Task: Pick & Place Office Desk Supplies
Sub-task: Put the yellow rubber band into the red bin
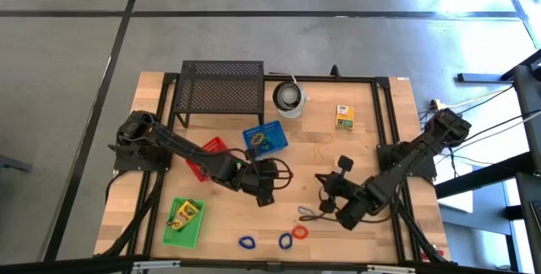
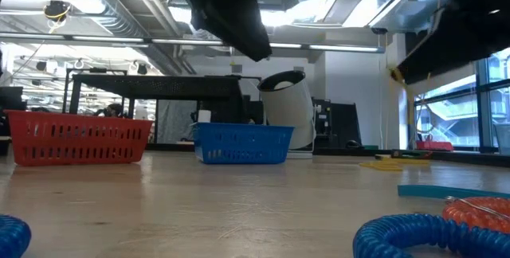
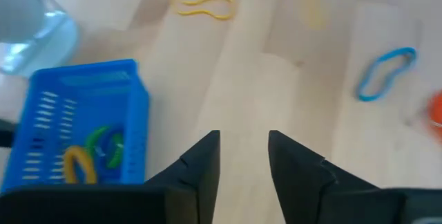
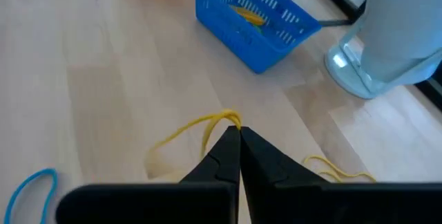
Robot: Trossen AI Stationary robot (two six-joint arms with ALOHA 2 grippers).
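Left gripper: the left gripper [image 3: 243, 158] hovers over bare wood near the middle of the worktop [image 1: 355, 151], just beside the blue basket [image 1: 265, 137]; its fingers stand apart with nothing between them.
Right gripper: the right gripper [image 4: 239, 140] is toward the front right of the worktop, its fingers pressed together and pinching a yellow loop [image 4: 200, 128] at their tips.
Blue basket: near the worktop's middle, holding green and yellow loops [image 3: 97, 151].
Red basket: the red basket [image 1: 208, 156] lies left of the blue one, partly under the left arm.
Green tray: the green tray [image 1: 183, 221] sits near the front left corner, carrying a yellow-and-green box [image 1: 186, 214].
Second box: a second yellow-and-green box [image 1: 343, 116] lies toward the back right.
Loose loops: two blue loops [image 1: 247, 243] and a red loop [image 1: 301, 232] lie along the front edge.
Stand and cup: the black mesh stand [image 1: 220, 86] and the white cup [image 1: 289, 98] are at the back edge.
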